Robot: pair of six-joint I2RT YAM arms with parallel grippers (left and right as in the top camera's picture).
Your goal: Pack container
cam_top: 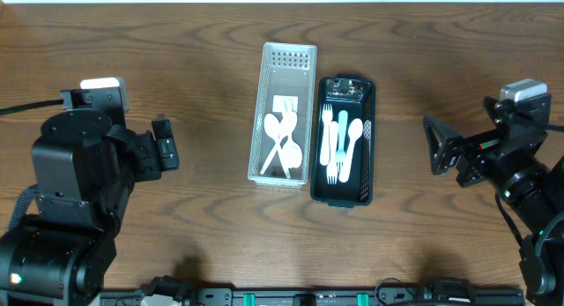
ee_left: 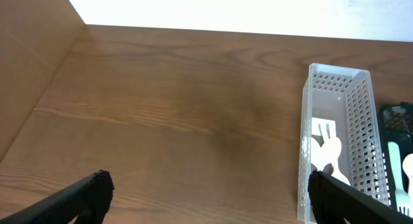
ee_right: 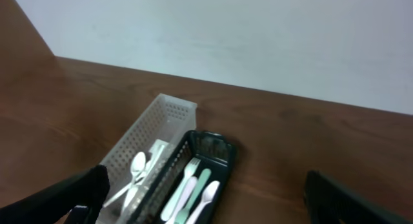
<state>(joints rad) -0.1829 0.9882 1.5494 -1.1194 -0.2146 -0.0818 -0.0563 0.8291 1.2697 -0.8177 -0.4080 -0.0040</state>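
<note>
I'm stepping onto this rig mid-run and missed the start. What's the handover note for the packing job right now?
Left gripper: open, empty, left of the white basket.
Right gripper: open, empty, right of the black basket.
Baskets stand side by side. The white one holds white cutlery; the black one holds white and teal cutlery.
Done: cutlery lies in both.
Left: cannot tell; nothing is in hand.

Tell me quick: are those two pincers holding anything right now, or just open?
Left pincer: open, holding nothing.
Right pincer: open, holding nothing.
</note>
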